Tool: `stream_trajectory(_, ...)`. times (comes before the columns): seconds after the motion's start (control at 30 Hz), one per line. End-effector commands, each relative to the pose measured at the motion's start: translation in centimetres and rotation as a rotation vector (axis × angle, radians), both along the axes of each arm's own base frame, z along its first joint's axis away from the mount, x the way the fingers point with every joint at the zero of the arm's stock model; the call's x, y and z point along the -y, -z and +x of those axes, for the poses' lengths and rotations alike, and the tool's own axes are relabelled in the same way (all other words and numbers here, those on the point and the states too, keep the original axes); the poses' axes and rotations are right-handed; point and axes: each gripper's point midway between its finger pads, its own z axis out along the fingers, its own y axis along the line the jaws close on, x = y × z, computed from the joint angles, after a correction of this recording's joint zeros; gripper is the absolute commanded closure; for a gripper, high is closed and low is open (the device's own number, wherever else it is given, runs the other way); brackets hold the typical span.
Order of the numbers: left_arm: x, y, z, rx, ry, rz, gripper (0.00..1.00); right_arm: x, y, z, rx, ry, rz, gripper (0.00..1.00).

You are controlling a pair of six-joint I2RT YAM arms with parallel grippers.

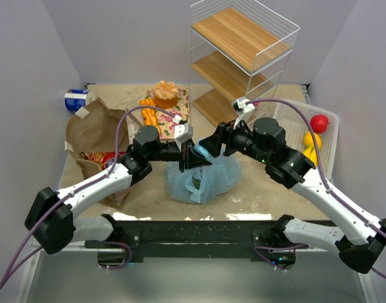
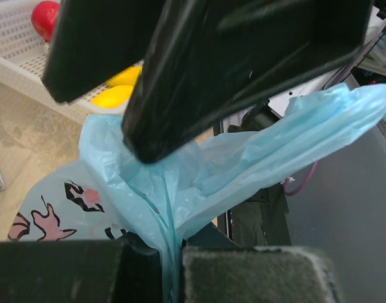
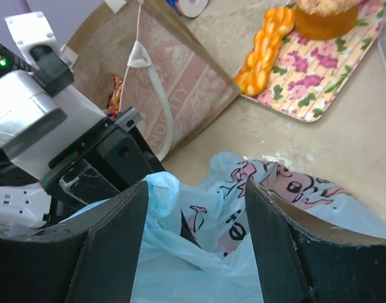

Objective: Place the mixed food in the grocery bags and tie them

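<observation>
Now, your left fingers [image 2: 79, 271] are clamped on the gathered handle [image 2: 287, 136] of the light-blue bag [image 1: 211, 180], which sits on the surface [image 1: 256, 196] just beneath them. The handle's long axis runs from them toward your right fingers [image 3: 110, 246], which stand apart with its plastic between them.

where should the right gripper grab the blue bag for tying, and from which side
Grip the gathered strip of the light-blue bag rising beside the shut left gripper, not the loose body. It is bunched narrow and upright, so it fits between the jaws. The open right gripper straddles it; probably close from the right side, opposite the left gripper.
</observation>
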Motion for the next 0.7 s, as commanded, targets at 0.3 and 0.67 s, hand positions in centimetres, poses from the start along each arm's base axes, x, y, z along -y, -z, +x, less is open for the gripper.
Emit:
stream_trajectory(0.3,0.3,-1.1,-0.7,0.084,0.020,-0.018,1.00,-2.7,0.4,-1.6,-0.035,-0.134,0.174,0.73)
stream_trajectory(0.67,-1.9,-3.2,1.0,0.146,-0.172,0.028,0.31,-1.4,1.8,0.1,-0.065,-0.002,0.143,1.00)
